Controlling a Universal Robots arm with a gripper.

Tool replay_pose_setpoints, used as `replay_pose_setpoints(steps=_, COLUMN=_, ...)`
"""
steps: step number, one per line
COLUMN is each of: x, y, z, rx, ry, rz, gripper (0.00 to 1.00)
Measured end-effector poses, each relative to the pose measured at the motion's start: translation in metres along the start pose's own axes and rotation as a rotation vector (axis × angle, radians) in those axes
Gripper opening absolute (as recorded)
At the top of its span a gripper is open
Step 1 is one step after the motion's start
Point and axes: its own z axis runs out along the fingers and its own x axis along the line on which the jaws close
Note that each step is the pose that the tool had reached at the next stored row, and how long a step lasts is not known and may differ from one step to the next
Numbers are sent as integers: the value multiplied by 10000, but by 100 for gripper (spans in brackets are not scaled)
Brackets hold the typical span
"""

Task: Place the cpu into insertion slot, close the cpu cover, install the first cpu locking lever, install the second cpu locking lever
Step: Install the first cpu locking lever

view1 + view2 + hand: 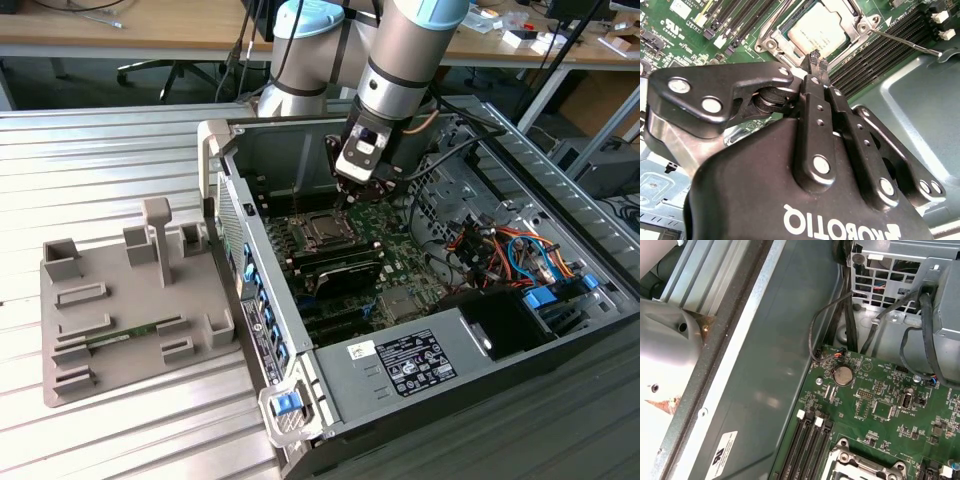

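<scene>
The cpu (pixel 817 27), a silvery square chip, lies flat in the insertion slot on the green motherboard (pixel 875 390). The cpu cover (pixel 776 44), a thin metal frame, lies down around it. A thin metal locking lever (pixel 905 42) sticks out from one socket corner across the memory slots. My gripper (pixel 815 59) is shut, its black fingertips pressed together just off the cover's edge, with nothing visible between them. In the exterior view the gripper (pixel 352 197) hangs inside the open case just behind the cpu (pixel 322 230). One corner of the socket frame (pixel 852 457) appears in the first wrist view.
Long black memory slots (pixel 880 55) flank the socket. The case's back wall (pixel 290 150) stands right behind the gripper. Coloured cables (pixel 500 250) and a drive cage fill the exterior view's right. A grey power supply (pixel 420 360) sits in front. A grey fixture tray (pixel 120 310) lies outside the case.
</scene>
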Motion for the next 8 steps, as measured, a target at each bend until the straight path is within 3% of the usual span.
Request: replay_pose_setpoints(steps=8, x=0, y=0, z=0, rx=5, ry=-5, rz=-187, gripper=10)
